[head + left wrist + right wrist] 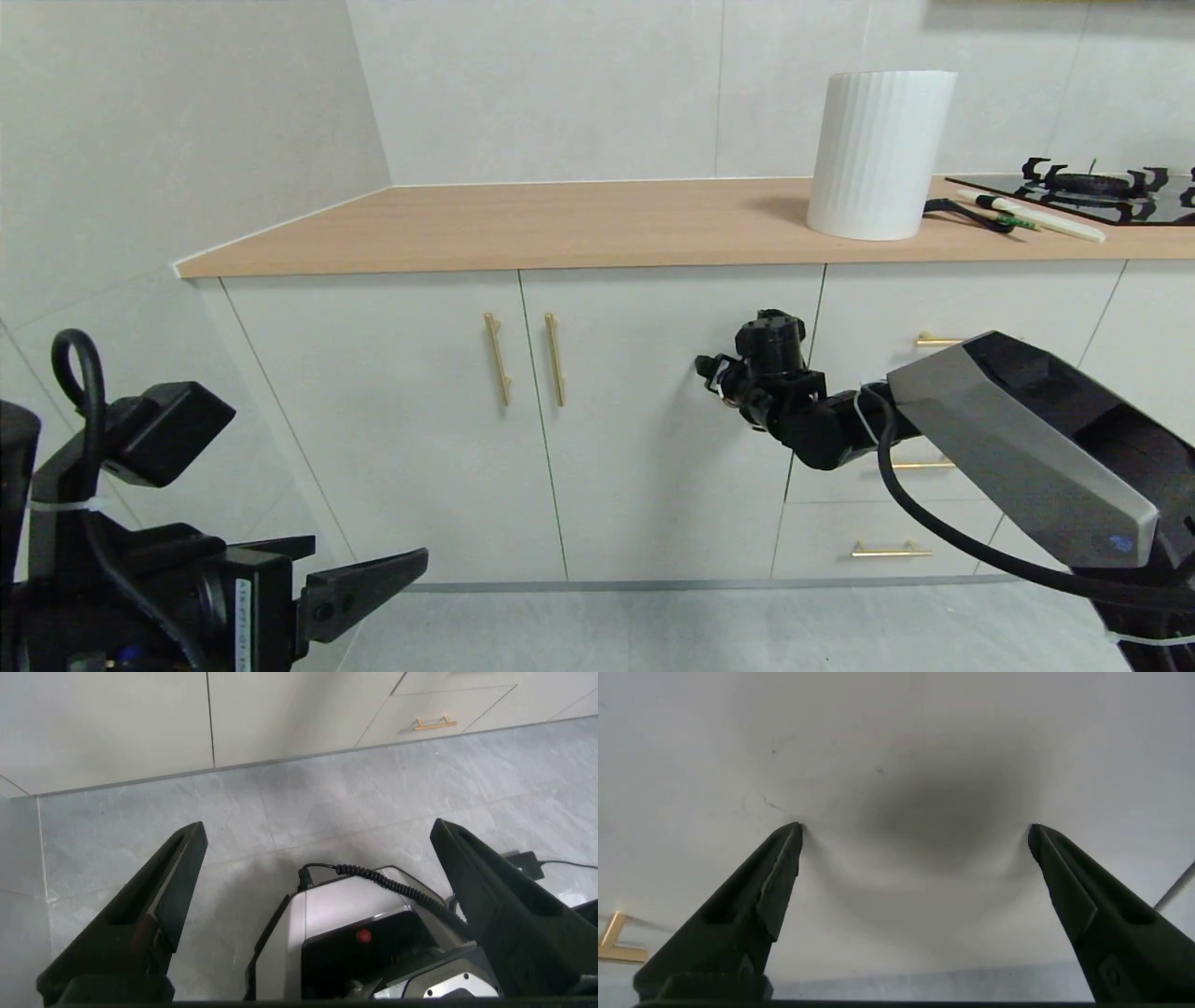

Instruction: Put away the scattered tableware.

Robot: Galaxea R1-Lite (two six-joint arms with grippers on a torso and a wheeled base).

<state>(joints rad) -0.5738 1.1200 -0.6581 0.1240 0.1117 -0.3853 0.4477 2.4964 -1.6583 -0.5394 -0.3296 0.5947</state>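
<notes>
Head view: a white, vertically ribbed cylindrical holder (880, 154) stands on the smooth wood-grain countertop (560, 224). The scattered tableware (1027, 217), slim cream and black-handled pieces, lies flat just beside the holder on the side of the glossy black hob (1092, 191). Below the holder, the right gripper (915, 833) faces a plain matte cabinet door (906, 775), jaws spread wide and empty. Far lower and farther from the holder, the left gripper (318, 831) hangs over grey stone-look floor tiles (308, 793), jaws also wide and empty.
</notes>
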